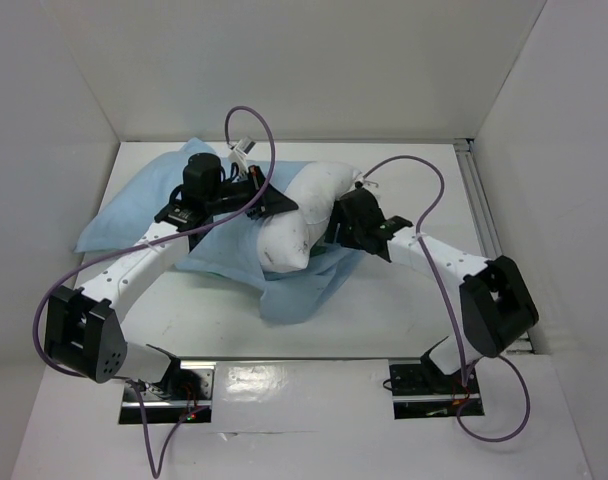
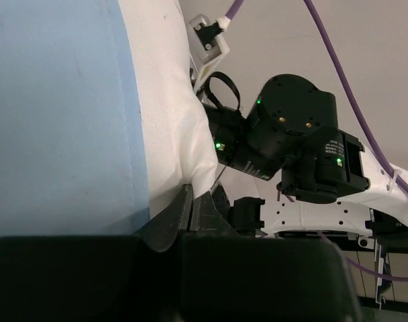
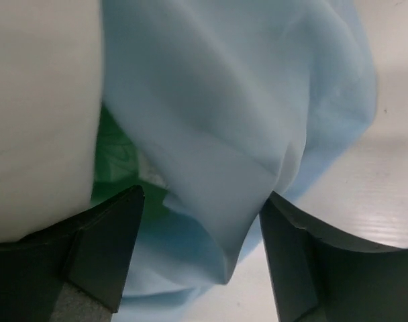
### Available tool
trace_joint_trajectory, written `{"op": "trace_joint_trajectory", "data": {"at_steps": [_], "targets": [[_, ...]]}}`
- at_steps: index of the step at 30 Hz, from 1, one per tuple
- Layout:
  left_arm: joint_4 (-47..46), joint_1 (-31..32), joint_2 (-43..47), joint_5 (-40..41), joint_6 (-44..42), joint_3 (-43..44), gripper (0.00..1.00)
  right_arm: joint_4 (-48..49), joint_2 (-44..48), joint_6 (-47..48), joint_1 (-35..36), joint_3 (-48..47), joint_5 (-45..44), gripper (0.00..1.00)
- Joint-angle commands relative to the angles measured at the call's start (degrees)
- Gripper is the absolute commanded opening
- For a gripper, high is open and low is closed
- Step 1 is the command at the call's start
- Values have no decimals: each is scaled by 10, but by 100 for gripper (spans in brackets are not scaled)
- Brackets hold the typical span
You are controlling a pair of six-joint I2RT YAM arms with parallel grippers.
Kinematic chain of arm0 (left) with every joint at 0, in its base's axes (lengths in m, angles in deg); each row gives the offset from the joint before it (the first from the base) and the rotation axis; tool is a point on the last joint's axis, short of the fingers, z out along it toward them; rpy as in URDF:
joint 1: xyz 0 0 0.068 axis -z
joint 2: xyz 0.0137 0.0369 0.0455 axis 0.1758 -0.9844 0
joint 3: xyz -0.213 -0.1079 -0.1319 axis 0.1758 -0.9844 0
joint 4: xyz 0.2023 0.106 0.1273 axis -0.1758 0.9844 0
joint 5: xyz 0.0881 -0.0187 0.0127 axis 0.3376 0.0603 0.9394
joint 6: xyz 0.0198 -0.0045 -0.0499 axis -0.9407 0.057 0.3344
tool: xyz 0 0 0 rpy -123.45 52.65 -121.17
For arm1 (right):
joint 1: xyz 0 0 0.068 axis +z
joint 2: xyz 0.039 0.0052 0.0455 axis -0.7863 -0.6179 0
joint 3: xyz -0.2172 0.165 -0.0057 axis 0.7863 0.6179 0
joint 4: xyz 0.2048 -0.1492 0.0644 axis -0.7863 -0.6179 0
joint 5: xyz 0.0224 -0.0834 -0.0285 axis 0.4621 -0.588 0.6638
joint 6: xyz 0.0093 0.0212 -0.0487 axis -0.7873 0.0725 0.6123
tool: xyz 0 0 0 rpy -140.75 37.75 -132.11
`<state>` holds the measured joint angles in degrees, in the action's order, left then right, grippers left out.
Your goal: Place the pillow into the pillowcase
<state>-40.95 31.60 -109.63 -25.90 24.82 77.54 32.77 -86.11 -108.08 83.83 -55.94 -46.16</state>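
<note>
Pillow [image 1: 302, 215] lies mid-table, its bare white bulk slanting from near left to far right. The pale blue pillowcase [image 1: 134, 215] is bunched against its left side and trails out from under it toward the near side of the table [image 1: 404, 310]. Your left gripper [image 2: 189, 204] is clamped tight right where blue hem meets white stuffing. My read is that it has the pillow's white cloth pinched, though from the wrist camera I can't be sure whether a bit of pillowcase is caught in there too. Over on the right, your right gripper [image 3: 200, 215] has its jaws wide apart and nothing in them. A loose blue fold hangs between the fingers [image 3: 103, 248] with neither pad pressing on it, the pillow bulges just left of that, and a sliver of the sea-green face shows in the gap. That looks like a regrip setup: left anchors, right is free to bite the hem and draw it over the exposed right end. A good part of the pillow shows bare, so you're partway at best. Watch that limp fold, it could slide off a finger as you close.
</note>
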Motion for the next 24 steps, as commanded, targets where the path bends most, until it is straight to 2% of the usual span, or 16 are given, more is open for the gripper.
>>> {"op": "trace_joint_trajectory", "data": {"at_steps": [1, 2, 3, 4, 5, 7, 11, 14, 16, 18, 20, 21, 22, 24], "targets": [[-60, 0, 6, -8, 9, 22, 0, 15, -34, 2, 8, -41, -75, 74], [-51, 0, 6, -8, 2, 22, 0, -9, -41, 2, 8, -55, -97, 63], [-41, 0, 6, 0, 2, 22, 0, -23, -41, -6, 8, -62, -142, 27], [-30, 0, 6, 0, -15, 28, 0, -30, -34, -6, 8, -62, -159, 12], [-2, 0, 6, 11, -23, 28, 0, -30, -22, -1, 1, -62, -170, 2], [17, 0, 6, 19, -30, 28, 0, -35, 23, 9, -10, -57, -177, 0], [36, -6, 6, 19, -48, -7, 0, -41, 110, 16, -80, -31, -161, 0], [64, -12, -2, 2, -78, -14, 0, -15, 140, 10, -149, -10, -82, 0], [116, -12, -14, -4, -106, -8, 0, 15, 147, 2, -181, 11, -5, 0], [146, -6, -43, -51, -160, 22, 0, 29, 140, -4, -195, 11, 31, 0], [242, 4, -65, -73, -224, 92, 0, 36, 140, -4, -195, 11, 44, 0], [267, 22, -71, -61, -238, 116, 5, 36, 135, -4, -195, 11, 51, 0], [287, 34, -76, -46, -251, 141, 38, 36, 135, 1, -195, 6, 58, 0], [323, 71, -76, 14, -271, 212, 73, 36, 135, 2, -195, 6, 58, 0]]}}
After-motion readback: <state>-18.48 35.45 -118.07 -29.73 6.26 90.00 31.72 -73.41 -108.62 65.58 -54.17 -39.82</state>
